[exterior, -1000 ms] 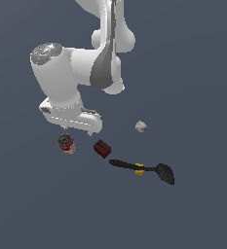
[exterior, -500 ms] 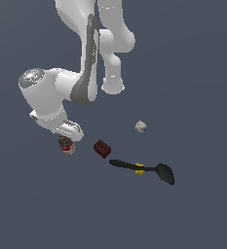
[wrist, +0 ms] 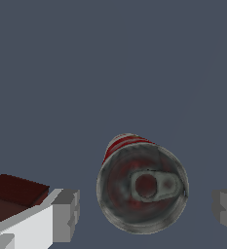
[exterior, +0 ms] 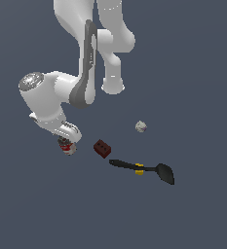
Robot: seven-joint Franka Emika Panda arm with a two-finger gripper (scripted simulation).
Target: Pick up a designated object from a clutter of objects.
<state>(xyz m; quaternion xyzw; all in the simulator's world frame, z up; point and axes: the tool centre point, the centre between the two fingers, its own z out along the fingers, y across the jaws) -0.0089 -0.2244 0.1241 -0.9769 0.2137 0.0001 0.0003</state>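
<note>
While the soup can [wrist: 142, 188] stands upright, the open pincer [wrist: 146, 209] straddles it without touching.

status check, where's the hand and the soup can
Hand open, fingers either side of soup can, not touching. Can upright, on the surface. Dark red block close beside it, clear of the fingers.

The red-and-white soup can [wrist: 142, 188] stands upright (grey metal top showing), just beside the dark red block [exterior: 102, 148].
</note>
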